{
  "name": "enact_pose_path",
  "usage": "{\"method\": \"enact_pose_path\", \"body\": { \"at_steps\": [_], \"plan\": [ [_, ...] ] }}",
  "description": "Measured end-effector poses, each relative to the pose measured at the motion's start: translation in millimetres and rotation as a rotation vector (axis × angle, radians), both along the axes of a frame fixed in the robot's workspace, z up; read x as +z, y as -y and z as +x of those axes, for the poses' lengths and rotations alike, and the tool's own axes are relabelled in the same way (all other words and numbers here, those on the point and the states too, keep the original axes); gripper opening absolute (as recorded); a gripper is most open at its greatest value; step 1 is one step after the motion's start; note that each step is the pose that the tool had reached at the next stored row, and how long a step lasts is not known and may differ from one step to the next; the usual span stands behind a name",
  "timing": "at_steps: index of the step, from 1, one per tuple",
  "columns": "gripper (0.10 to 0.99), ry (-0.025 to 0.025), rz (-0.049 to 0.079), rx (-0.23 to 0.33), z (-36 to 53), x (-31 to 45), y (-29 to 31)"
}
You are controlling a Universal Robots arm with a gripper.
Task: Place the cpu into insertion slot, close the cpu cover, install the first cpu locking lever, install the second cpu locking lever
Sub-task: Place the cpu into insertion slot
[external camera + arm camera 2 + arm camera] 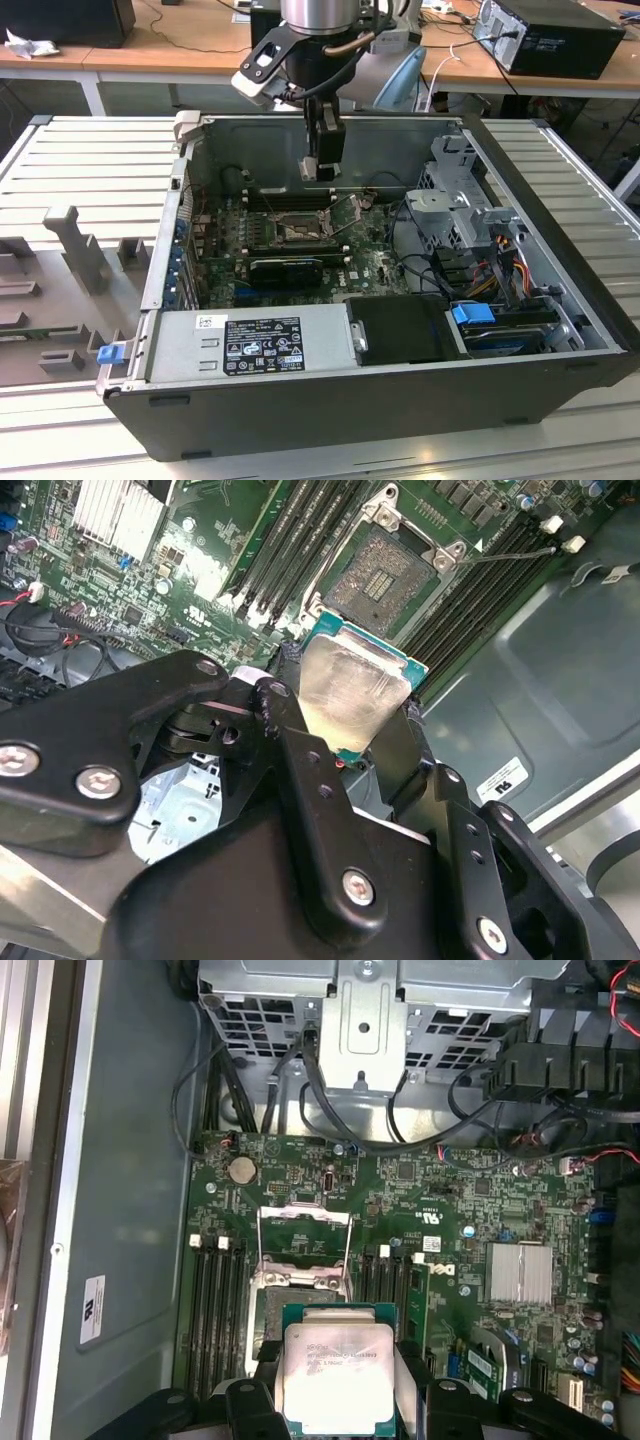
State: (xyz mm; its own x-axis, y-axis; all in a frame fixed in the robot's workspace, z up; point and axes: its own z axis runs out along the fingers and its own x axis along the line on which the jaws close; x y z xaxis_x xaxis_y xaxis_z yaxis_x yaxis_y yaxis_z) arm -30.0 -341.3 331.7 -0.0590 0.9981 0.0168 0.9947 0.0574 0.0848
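Note:
My gripper hangs inside the open computer case, shut on the cpu, a flat square chip with a pale metal face and a green edge. In both wrist views the black fingers clamp the cpu by two opposite sides. The insertion slot is a dark square recess with a silvery rim, open and bare, a short way below and beside the chip. In the exterior view the insertion slot lies on the motherboard under the gripper. The cpu cover, a thin silvery frame, stands swung up off the socket.
Long black memory slots flank the socket on both sides. A black graphics card lies nearer the front, with the power supply before it. A drive cage with cables fills the exterior view's right. Grey foam trays sit outside the case.

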Motion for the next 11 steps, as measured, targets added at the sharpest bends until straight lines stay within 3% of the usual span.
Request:
{"method": "enact_pose_path", "body": {
  "at_steps": [11],
  "plan": [
    [0.529, -0.0005, 0.000, -0.022, -0.8, -11.1, 0.0]
  ]
}}
